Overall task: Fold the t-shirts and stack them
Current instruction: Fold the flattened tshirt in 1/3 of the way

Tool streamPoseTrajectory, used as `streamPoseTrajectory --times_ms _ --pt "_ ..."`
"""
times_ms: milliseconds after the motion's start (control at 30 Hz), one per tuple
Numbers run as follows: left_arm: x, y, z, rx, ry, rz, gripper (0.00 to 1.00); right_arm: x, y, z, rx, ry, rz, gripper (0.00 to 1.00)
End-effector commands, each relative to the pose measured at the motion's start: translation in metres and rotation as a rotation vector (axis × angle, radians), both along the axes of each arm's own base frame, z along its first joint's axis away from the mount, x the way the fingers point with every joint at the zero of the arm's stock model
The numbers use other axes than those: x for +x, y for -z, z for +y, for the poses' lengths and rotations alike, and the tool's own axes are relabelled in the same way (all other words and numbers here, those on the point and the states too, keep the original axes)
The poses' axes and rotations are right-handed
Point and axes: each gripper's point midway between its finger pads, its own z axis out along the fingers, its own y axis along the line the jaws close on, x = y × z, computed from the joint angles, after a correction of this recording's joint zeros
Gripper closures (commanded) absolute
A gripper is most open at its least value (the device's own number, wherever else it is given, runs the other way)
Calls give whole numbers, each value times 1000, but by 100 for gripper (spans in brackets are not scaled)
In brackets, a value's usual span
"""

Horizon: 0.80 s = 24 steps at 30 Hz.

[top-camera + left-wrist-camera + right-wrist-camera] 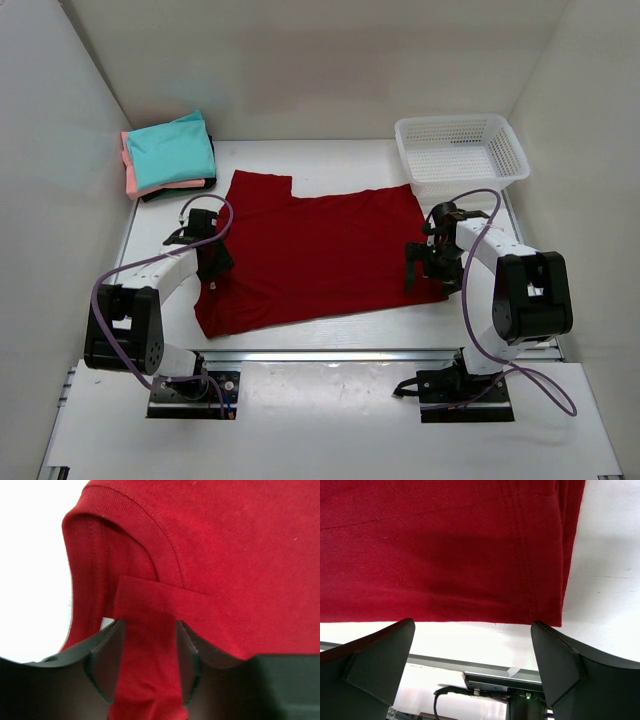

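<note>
scene: seen from above, a white bench [300, 165] inside white walls, with two robot arms mounted at its near edge.
red shirt: a large plain dark red cotton t-shirt [320, 255] lies spread mostly flat across the middle of the bench, between the two arms, neck end towards the left.
left arm: elbow bent low and out to the left, forearm angled forward and inward, wrist tipped down over the shirt's left edge.
left fingers: the left gripper [150, 660] is half open, with red cloth between the fingers beside the collar, not clamped.
right arm: elbow raised, forearm reaching inward, wrist pointing down at the shirt's near right corner.
right fingers: the right gripper [472, 665] is spread wide, grasping nothing, hovering over the hem edge and bare bench.
folded stack: back left corner, a teal t-shirt [172, 150] on a salmon-pink t-shirt [130, 175] on a dark t-shirt [165, 192].
basket: a white plastic mesh basket [460, 182] stands at the back right.
</note>
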Motion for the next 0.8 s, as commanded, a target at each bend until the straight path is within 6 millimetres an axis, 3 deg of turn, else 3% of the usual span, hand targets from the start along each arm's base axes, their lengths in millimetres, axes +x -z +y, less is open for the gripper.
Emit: streamPoseTrajectory --times_ms 0,100,133,167,200,267,333,467,600,667,767 --pt "1 2 -6 -38 3 -23 41 2 0 -1 3 13 -13 1" --pt "0 3 -6 -44 3 -25 35 0 1 2 19 11 -8 1" --pt "1 5 -7 -50 1 -24 40 -1 0 1 16 15 -5 1" --pt "2 5 -8 -50 7 -28 51 -1 0 1 15 12 -10 1" --pt "-2 7 -7 -49 2 -13 56 0 1 1 18 20 -9 1" --pt "2 3 -6 -49 -10 -25 87 -1 0 1 18 9 -10 1" --pt "4 -3 -7 -45 -6 -36 100 -1 1 0 13 8 -14 1" --pt "15 -32 -6 -56 -21 -90 100 -2 1 2 23 9 -15 1" --pt "35 -83 -22 -129 17 -214 100 -4 2 2 20 6 -18 1" --pt "50 -118 -29 -170 40 -298 100 -3 3 0 22 15 -24 0" --pt "62 -139 -43 -222 84 -342 100 -6 8 -1 15 14 -11 1"
